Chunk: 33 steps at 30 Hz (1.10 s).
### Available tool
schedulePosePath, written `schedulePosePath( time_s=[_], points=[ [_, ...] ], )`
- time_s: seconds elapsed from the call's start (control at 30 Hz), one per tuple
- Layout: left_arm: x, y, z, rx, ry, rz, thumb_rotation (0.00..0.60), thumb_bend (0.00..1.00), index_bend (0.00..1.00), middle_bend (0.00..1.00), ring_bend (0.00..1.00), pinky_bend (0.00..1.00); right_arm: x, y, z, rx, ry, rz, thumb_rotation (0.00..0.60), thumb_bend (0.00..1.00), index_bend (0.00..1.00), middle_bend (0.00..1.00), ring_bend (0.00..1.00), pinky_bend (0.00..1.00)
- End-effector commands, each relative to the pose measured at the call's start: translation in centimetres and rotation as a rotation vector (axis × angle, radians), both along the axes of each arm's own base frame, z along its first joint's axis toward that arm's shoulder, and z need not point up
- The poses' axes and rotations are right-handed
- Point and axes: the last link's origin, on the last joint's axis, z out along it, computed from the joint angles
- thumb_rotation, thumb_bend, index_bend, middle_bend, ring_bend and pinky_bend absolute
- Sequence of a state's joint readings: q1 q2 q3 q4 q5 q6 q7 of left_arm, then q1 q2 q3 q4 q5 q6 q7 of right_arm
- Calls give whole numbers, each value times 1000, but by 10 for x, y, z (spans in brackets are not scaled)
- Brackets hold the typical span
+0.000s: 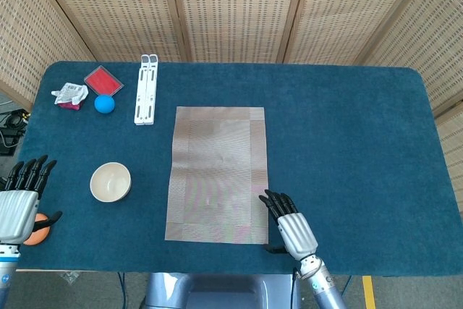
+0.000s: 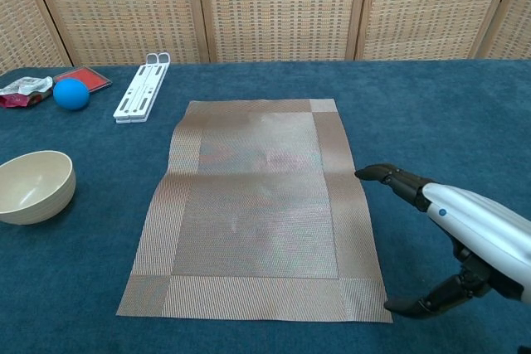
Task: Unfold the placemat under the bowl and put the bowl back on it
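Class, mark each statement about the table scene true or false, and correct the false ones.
1. The placemat lies unfolded. True.
2. The bowl sits on the placemat. False: it stands on the table, left of the mat.
3. The right hand holds a corner of the placemat. False: it is open, beside the mat's near right corner.
4. The blue ball lies near the table's far left corner. True.
5. The left hand holds the bowl. False: it is apart from it.
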State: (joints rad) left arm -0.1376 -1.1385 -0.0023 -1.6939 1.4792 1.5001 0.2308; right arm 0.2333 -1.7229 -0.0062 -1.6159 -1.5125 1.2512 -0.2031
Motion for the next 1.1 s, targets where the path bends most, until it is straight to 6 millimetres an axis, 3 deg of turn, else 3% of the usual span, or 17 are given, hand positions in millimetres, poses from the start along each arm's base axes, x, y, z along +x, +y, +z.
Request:
schedulePosePath(
  time_s=[0.03,0.53,1.1],
  points=[
    [0,0,0,-1,1,1,600,95,43,0,0,0,-2,2,-4,12,-5,-15,600,198,8,0,0,0],
    [-4,2,0,-1,3,16,600,96,43,0,0,0,2,7,-24,-9,-72,-61,600,217,0,0,0,0],
    [-7,5,-2,-5,7,32,600,97,45,0,0,0,-4,12,-38,21,-23,-87,600,220,0,0,0,0]
  ],
)
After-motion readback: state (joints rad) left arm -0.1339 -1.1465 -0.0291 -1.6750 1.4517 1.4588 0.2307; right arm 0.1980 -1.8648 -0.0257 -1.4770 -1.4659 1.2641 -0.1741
